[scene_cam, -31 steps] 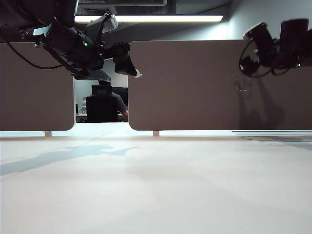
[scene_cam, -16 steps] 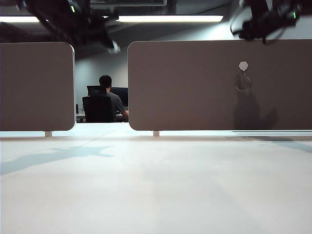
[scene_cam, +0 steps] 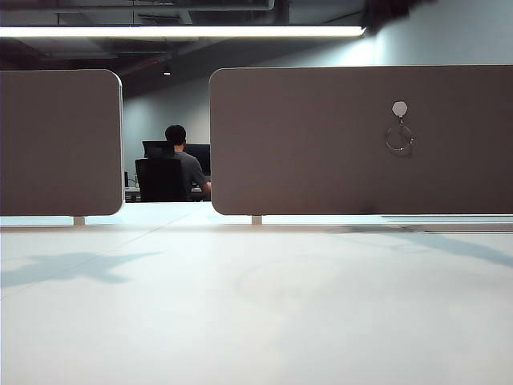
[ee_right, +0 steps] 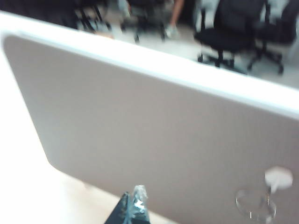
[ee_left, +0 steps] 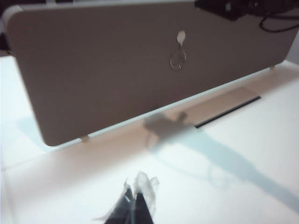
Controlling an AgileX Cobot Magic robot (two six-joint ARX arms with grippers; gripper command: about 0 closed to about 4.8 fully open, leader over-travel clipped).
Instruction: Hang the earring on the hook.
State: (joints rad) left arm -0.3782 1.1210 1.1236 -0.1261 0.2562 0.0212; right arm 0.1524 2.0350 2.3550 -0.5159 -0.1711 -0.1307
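The left arm has left the exterior view and the right one almost has since a second ago, uncovering the hook. Nearest, the left gripper (ee_left: 135, 198) is hovering over the white table (scene_cam: 256, 305), fingertips pressed together, empty; the right gripper (ee_right: 133, 205), likewise closed, is facing the divider panel (scene_cam: 321, 136). One earring (scene_cam: 398, 139) is hanging from one hook (scene_cam: 399, 108).
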